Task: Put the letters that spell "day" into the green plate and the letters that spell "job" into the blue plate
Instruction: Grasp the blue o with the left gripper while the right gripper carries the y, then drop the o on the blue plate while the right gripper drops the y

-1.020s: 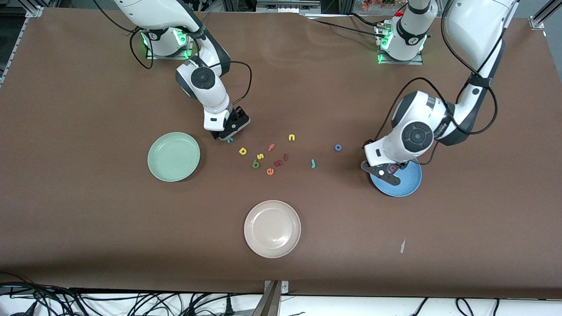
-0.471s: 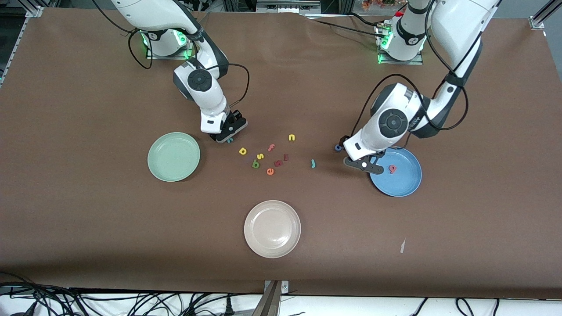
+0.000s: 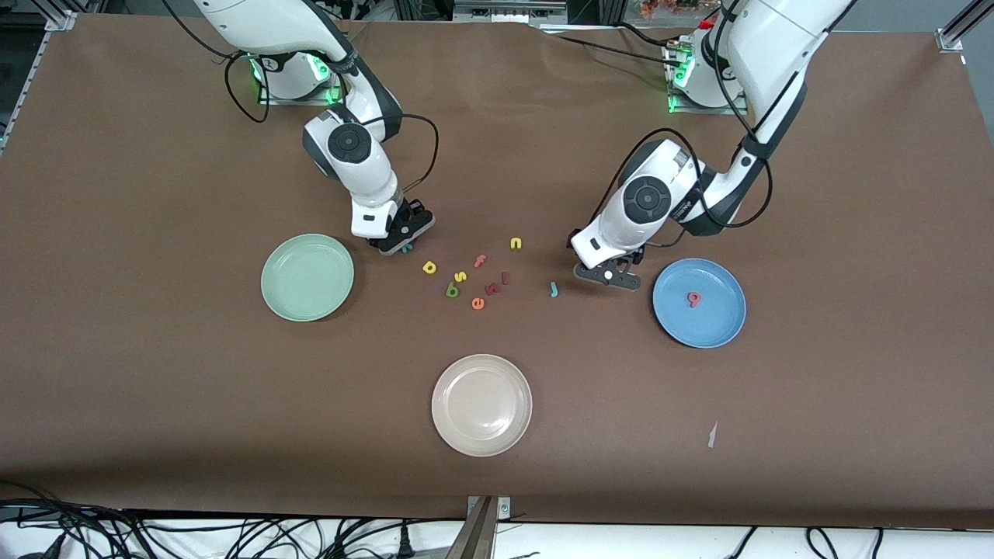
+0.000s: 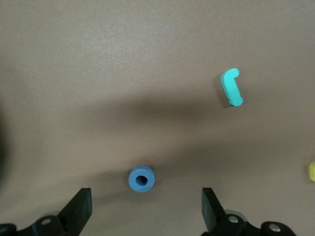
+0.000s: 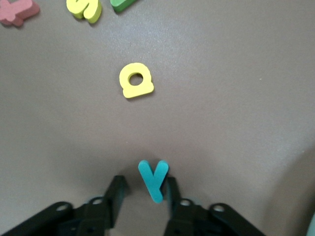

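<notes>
The teal y (image 5: 154, 179) lies on the table beside the green plate (image 3: 307, 277), between the fingers of my right gripper (image 5: 143, 191). One finger touches the y; a gap remains on the other side, so the gripper is open. My left gripper (image 4: 146, 211) hangs wide open over the blue o (image 4: 141, 179), which the arm hides in the front view. The teal j (image 3: 554, 289) lies close by. The red b (image 3: 694, 299) rests in the blue plate (image 3: 718, 322). The yellow a (image 3: 429, 267) and green d (image 3: 452, 290) lie in the letter cluster.
Other loose letters lie mid-table: a yellow s (image 3: 460, 276), a yellow n (image 3: 516, 243), a pink f (image 3: 480, 261), an orange e (image 3: 477, 303) and two dark red ones (image 3: 497, 283). A beige plate (image 3: 481, 404) sits nearer the front camera.
My left arm moved from over the blue plate, leaving the b in it, to over the o. My right gripper's fingers narrowed around the y.
</notes>
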